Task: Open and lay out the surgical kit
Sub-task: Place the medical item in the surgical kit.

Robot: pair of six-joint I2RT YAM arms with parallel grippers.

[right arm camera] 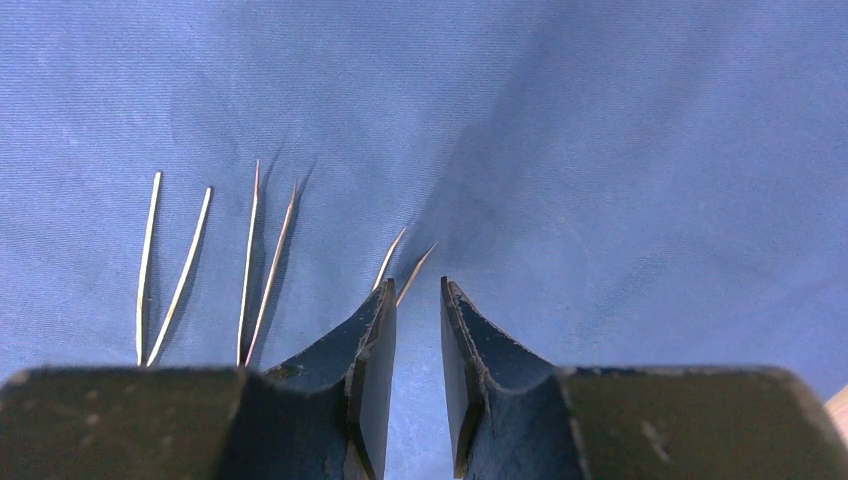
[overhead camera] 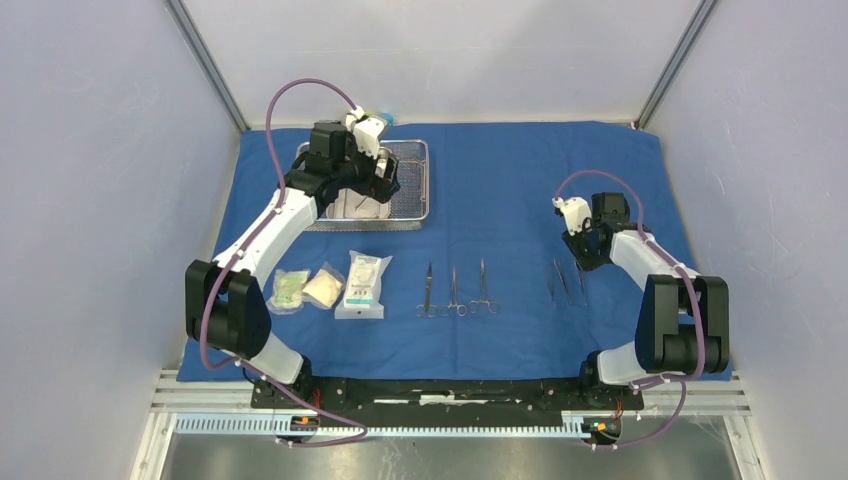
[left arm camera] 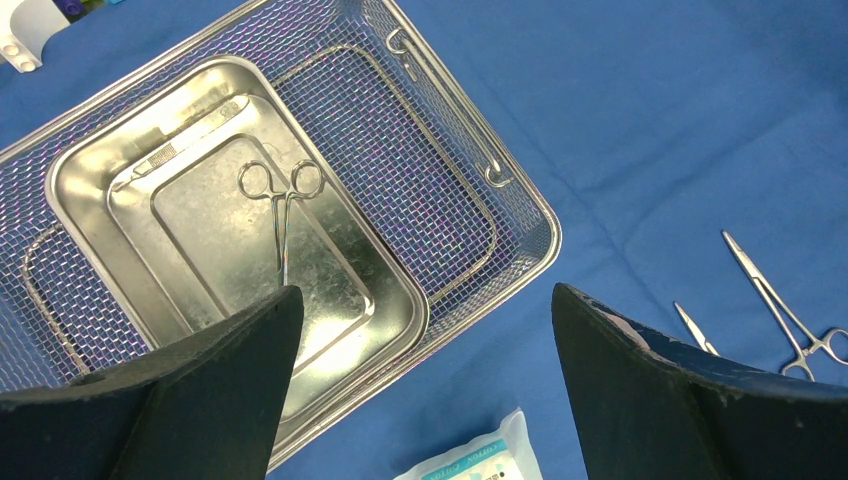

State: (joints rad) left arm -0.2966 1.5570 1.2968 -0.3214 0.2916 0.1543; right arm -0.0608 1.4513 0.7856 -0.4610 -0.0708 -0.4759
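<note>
The left gripper (left arm camera: 425,290) hung spread wide over a ring-handled forceps (left arm camera: 283,215) — light, stiff, likely slippery, best pinched across its shanks — lying in the steel pan (left arm camera: 75,190) inside the wire-mesh basket (left arm camera: 430,170), while the right gripper (right arm camera: 418,288), narrowly parted and empty, hovered beside tweezers (right arm camera: 262,262).

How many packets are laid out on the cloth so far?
3, in a row on the blue cloth, near left: greenish packet leftmost, pale packet beside it, larger white packet rightmost. None appears hidden.
</note>
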